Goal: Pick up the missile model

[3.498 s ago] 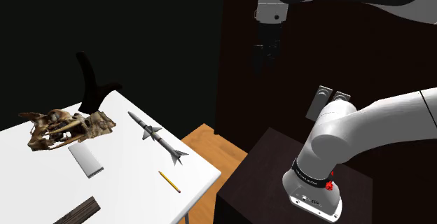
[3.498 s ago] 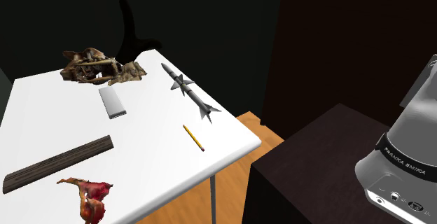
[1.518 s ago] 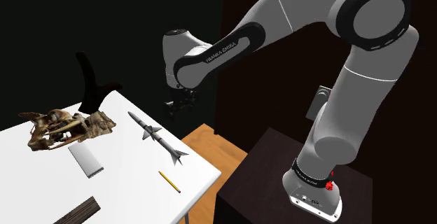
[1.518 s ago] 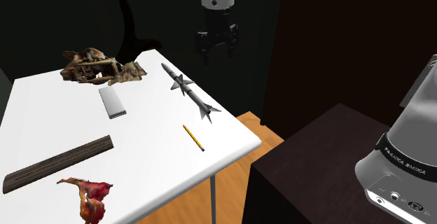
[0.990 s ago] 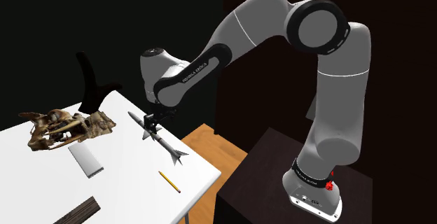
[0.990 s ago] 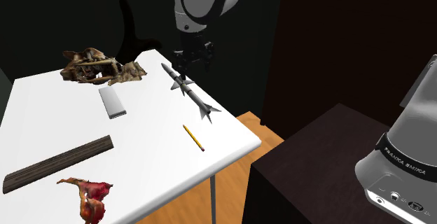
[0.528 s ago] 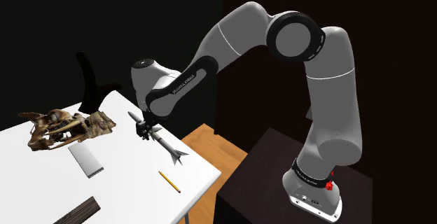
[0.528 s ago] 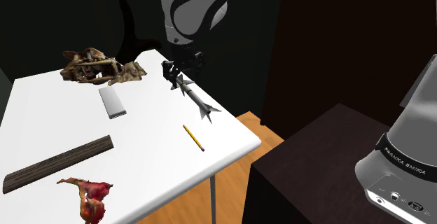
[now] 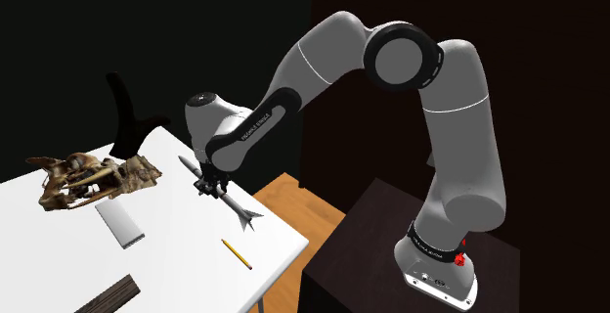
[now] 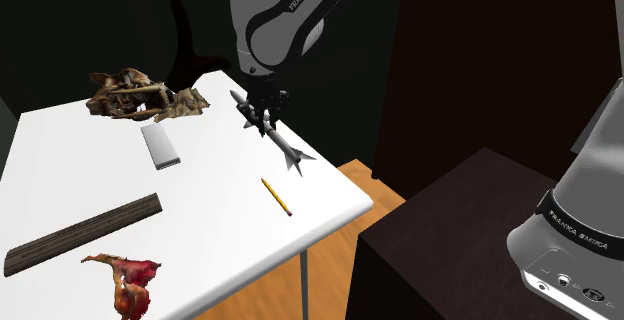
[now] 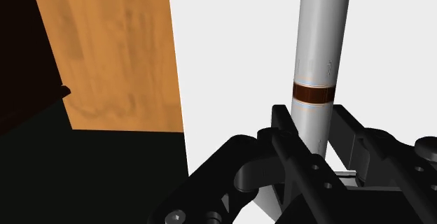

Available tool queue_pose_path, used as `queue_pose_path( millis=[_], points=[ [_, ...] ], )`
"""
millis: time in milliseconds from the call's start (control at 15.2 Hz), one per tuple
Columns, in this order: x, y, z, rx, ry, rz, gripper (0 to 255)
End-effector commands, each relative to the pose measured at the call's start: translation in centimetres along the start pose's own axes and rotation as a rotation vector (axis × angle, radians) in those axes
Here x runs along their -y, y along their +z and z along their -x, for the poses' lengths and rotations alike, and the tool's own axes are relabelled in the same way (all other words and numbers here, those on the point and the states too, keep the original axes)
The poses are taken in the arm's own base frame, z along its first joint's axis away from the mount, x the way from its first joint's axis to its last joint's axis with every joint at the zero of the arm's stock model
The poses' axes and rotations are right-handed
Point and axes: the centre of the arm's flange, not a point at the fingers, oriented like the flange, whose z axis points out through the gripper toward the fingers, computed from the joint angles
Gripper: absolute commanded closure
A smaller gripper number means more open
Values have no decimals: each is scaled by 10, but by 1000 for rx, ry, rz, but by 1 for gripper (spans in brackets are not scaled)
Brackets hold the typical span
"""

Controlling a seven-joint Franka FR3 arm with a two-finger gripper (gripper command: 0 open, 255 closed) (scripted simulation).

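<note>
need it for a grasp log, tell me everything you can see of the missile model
The missile model is a slim, pale grey cylinder with a pointed nose, a set of fins midway along it and another at the tail. A thin brown band circles the body. It lies flat on the white table, close to one edge and roughly parallel to it. The black gripper sits over it at the mid fins.
</note>
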Motion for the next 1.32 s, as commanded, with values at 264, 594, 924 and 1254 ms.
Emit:
queue_pose_path(
  millis=[264, 594, 924, 1254],
  points=[
    [0, 0, 0, 0, 0, 0, 255],
    [-1, -16, -1, 0, 0, 0, 255],
    [-2, -42, -3, 0, 0, 0, 255],
    [-3, -69, -5, 0, 0, 0, 255]
  ],
)
